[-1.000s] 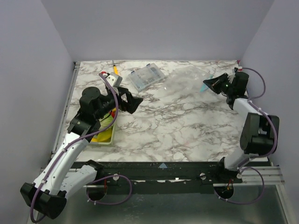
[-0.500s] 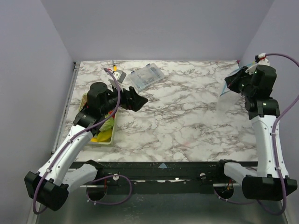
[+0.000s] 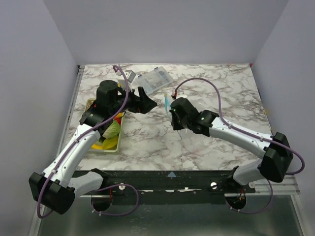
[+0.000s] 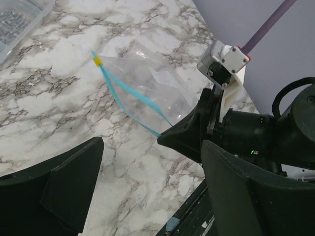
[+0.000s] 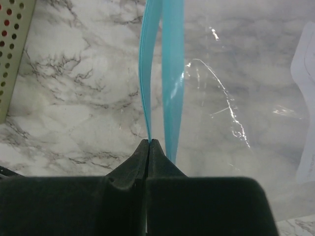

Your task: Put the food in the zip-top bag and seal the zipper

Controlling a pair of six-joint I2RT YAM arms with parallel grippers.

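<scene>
Two claws: right claw point(image 5: 149, 142) clamps the zipper point(image 5: 170, 73), left claw point(image 4: 152, 147) gapes.

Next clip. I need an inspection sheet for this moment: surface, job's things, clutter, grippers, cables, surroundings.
Surface: marble-pattern table, no spills seen.
Job's things: zip-top bag held over mid-table, its zipper strips parted; food lies in the green tray on the left.
Clutter: clear compartment box near the back edge.
Grippers: right gripper shut on the zipper; left gripper open, empty, facing the bag.
Cables: purple cables loop above both arms, no snag seen.
Surroundings: plain lilac walls; nothing else seen.
</scene>
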